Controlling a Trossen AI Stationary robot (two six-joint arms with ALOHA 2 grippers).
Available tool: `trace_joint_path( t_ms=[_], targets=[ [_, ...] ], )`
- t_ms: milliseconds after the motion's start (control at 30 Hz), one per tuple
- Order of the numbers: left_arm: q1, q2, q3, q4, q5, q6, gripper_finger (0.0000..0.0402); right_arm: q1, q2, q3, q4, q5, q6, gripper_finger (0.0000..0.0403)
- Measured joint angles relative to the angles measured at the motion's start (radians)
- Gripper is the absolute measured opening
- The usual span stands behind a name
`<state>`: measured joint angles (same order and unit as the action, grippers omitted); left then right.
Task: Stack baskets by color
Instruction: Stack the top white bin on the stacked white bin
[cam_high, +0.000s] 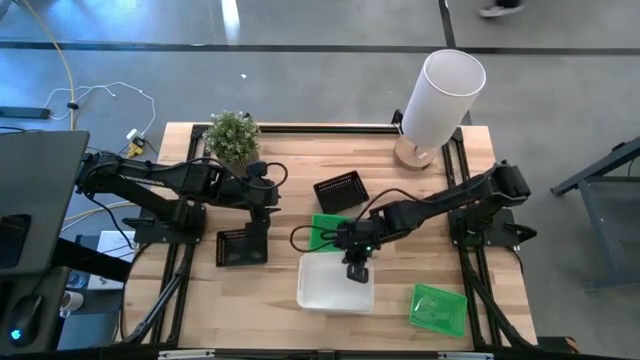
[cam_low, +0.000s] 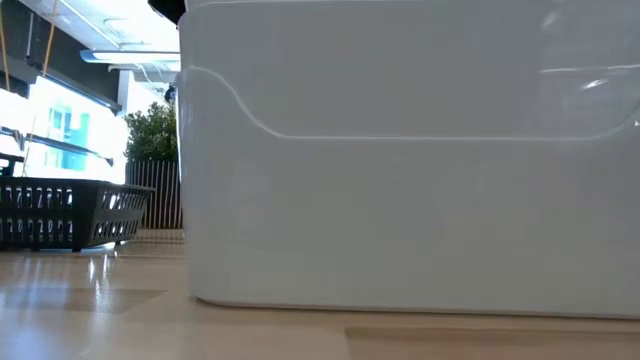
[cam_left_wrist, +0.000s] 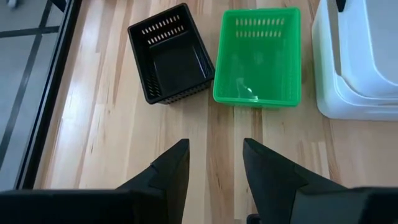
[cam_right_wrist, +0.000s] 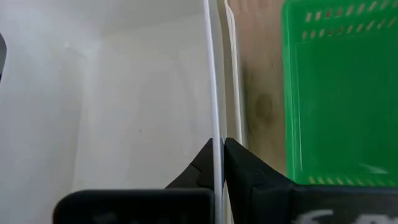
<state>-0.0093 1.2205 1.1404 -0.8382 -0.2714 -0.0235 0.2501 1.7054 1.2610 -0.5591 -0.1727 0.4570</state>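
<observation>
My right gripper (cam_high: 357, 266) is shut on a white basket (cam_high: 335, 284) near the table's front middle. That basket sits in a second white basket (cam_left_wrist: 348, 106), whose rim shows below and beside it. A green basket (cam_high: 328, 230) lies just behind them, with a black basket (cam_high: 341, 192) farther back. Another green basket (cam_high: 438, 308) rests at the front right. My left gripper (cam_left_wrist: 214, 168) hangs open over bare wood, above the far edge of another black basket (cam_high: 242, 247) at the left, with nothing between its fingers. My right gripper pinches the white basket's far wall (cam_right_wrist: 217, 134), the one facing the green basket. One finger is inside the basket and one outside. The fingers slant down from the table's far right side. The lower white basket's rim (cam_right_wrist: 232, 93) lies close beside that wall.
A potted plant (cam_high: 233, 135) stands at the far left and a tall white cylinder (cam_high: 440, 92) at the far right. Bare wood lies at the front left (cam_high: 250, 300). In the low view the white basket's wall (cam_low: 410, 200) fills most of the picture.
</observation>
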Motion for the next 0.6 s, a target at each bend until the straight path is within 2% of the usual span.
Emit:
trace_joint_path(
  t_ms=[300, 467, 600],
  targets=[
    [0.0, 0.0, 0.0, -0.004, 0.0, 0.0, 0.0138, 0.041, 0.006, 0.0, 0.012, 0.106, 0.041, 0.0],
    [0.0, 0.0, 0.0, -0.004, 0.0, 0.0, 0.0138, 0.064, 0.007, 0.0, 0.012, 0.117, 0.041, 0.0001],
    [0.0, 0.0, 0.0, -0.004, 0.0, -0.001, 0.0138, 0.08, 0.008, 0.0, 0.01, 0.139, 0.036, 0.002]
  ],
)
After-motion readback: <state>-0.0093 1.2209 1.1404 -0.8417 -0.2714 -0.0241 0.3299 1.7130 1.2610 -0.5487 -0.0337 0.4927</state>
